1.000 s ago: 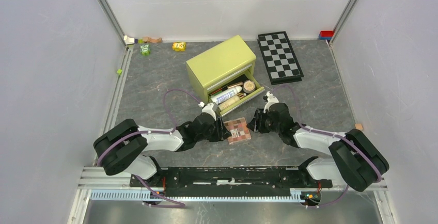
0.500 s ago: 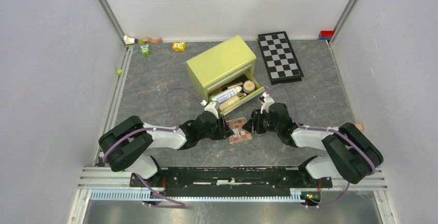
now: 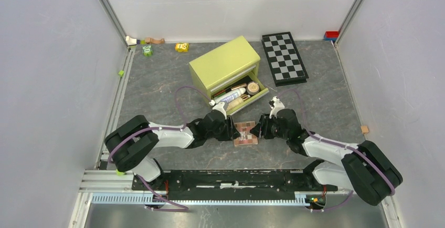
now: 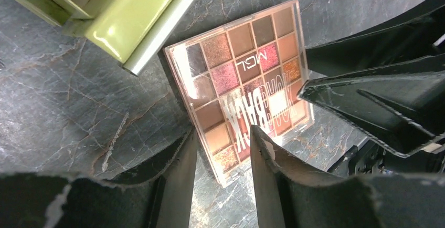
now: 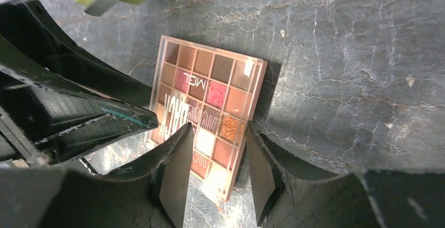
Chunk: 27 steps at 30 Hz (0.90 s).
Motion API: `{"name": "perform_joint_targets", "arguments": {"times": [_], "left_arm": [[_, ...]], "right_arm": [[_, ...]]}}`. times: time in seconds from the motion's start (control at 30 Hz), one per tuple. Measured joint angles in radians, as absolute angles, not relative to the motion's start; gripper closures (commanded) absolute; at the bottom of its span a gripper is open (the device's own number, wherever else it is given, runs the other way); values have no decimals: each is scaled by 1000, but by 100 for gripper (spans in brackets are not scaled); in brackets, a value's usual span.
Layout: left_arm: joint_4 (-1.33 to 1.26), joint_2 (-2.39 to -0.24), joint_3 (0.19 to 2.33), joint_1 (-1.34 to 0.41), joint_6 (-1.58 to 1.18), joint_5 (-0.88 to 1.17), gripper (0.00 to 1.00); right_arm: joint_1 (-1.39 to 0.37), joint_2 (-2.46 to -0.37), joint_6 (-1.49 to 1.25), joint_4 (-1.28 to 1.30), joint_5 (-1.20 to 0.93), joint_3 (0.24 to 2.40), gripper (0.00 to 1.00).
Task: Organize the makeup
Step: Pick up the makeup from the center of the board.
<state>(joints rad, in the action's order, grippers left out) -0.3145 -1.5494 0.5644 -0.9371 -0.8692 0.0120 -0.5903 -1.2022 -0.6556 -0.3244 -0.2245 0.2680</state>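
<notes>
The square pink-brown eyeshadow palette (image 3: 245,133) sits on the grey floor in front of the drawer, lying flat between both arms. My left gripper (image 3: 234,129) comes at it from the left and my right gripper (image 3: 257,129) from the right. In the left wrist view the palette (image 4: 241,65) has its near corner between the left gripper's (image 4: 223,138) parted fingers. In the right wrist view the palette (image 5: 210,86) likewise reaches between the right gripper's (image 5: 218,129) parted fingers. The open drawer (image 3: 262,94) holds a white tube (image 3: 230,96), a tan jar (image 3: 253,87) and a beige bottle (image 3: 236,103).
The yellow-green drawer box (image 3: 224,62) stands just behind the palette, its drawer front close to both grippers. A checkerboard (image 3: 285,57) lies at the back right. Small toy blocks (image 3: 181,47) sit along the back left wall, and a tan block (image 3: 364,129) sits at the right edge.
Both grippers have closed in on the palette from either side. It lay flat a second ago and still lies flat now. The jaws' width is unchanged.
</notes>
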Motion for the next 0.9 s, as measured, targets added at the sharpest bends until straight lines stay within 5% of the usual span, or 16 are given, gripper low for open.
{"name": "perform_joint_targets", "arguments": {"times": [0.9], "left_arm": [[-85, -1502, 731, -949, -834, 27, 52]], "right_arm": [[-585, -1050, -659, -168, -118, 327, 53]]}}
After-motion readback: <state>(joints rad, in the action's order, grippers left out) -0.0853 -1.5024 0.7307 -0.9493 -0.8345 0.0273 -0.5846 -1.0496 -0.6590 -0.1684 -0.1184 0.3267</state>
